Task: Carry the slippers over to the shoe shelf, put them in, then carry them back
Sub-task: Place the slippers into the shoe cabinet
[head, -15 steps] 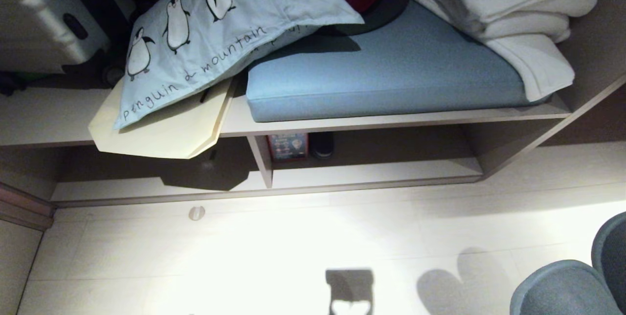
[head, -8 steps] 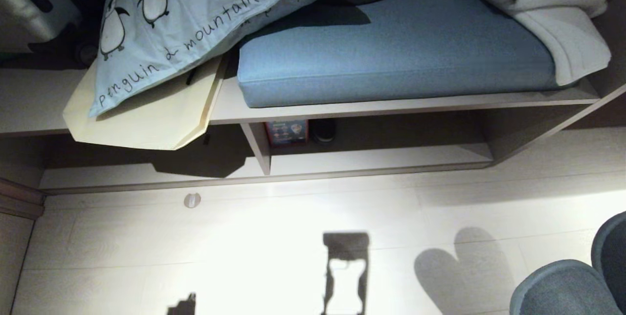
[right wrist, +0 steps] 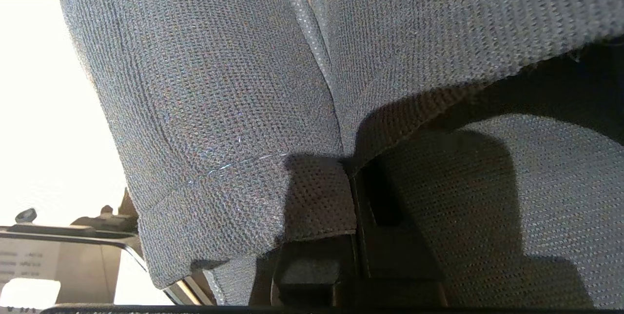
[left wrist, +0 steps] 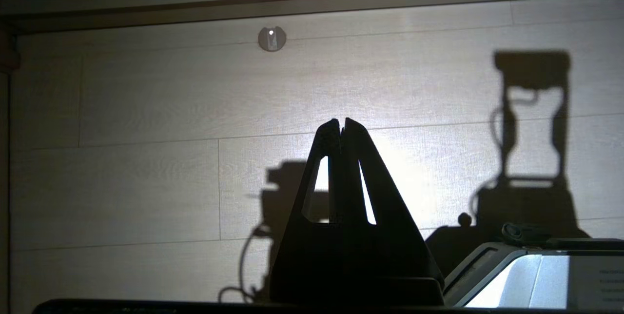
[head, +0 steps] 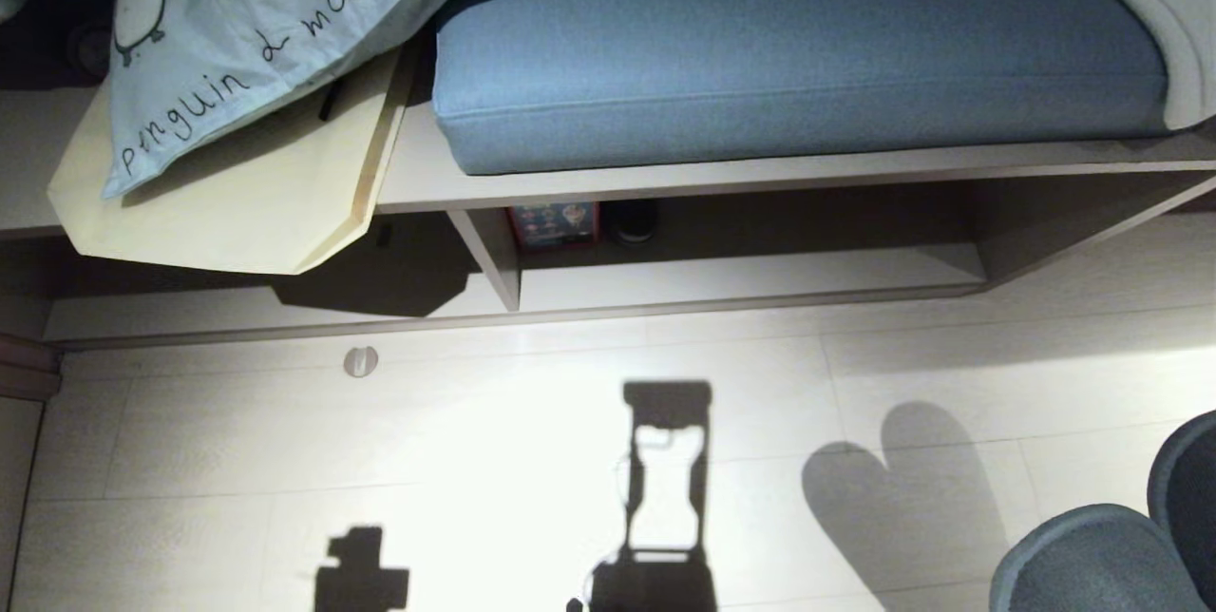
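**Head view: slippers held at lower right, shoe shelf ahead**

Head view looks down at a pale floor point(head: 494, 460) in front of the shoe shelf point(head: 741, 275), a low wood-grain cubby with a short upright divider point(head: 489, 256). Deep inside, just beside the divider, a small red-and-blue box point(head: 555, 224) and a dark round item point(head: 631, 219). The board above the cubby carries a blue cushion point(head: 788, 51); at that board's left end a penguin-print pillow point(head: 247, 32) lies over a cream bag point(head: 218, 203) that overhangs the front edge.

Slippers point(head: 1111, 560) poke in at the frame's lower right corner, off the floor, well apart from the shelf. Right wrist view: right gripper point(right wrist: 353, 197) fingers clamped on the slippers' fabric, both slippers pressed side by side. Left wrist view: left gripper point(left wrist: 342, 126) fingers closed tip to tip, holding nothing, over bare floor.
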### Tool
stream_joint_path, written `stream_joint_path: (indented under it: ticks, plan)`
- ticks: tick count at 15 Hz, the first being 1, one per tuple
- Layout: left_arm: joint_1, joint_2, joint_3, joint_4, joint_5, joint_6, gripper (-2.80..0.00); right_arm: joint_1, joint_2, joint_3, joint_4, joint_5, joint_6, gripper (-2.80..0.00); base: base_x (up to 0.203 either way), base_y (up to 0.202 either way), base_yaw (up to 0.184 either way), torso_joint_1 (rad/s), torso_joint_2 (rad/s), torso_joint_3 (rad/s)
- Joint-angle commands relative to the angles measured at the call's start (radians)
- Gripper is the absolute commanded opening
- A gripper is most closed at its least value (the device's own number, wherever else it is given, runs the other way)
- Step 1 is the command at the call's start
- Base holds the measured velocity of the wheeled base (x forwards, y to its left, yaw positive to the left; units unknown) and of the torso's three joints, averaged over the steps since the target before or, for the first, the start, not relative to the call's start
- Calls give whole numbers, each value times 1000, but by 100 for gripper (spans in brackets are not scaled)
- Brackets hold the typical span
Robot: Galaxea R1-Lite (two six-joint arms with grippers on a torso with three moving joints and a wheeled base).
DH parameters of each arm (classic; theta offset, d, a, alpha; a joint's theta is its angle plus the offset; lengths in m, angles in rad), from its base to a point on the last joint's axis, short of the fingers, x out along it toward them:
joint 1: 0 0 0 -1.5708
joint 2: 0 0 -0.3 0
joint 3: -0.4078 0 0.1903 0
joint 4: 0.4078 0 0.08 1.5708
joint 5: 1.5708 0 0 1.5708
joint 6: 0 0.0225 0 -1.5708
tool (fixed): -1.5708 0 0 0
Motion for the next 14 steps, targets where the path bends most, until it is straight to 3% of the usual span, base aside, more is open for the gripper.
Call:
stream_joint_path:
  ticks: [1, 14]
  plan:
    - [0, 2, 0, 0, 0, -1, -280, 0, 1, 0, 1, 0, 0, -280, 0, 0, 0, 0, 2, -192]
    - [0, 2, 0, 0, 0, -1, -280, 0, 1, 0, 1, 0, 0, -280, 0, 0, 0, 1, 3, -200]
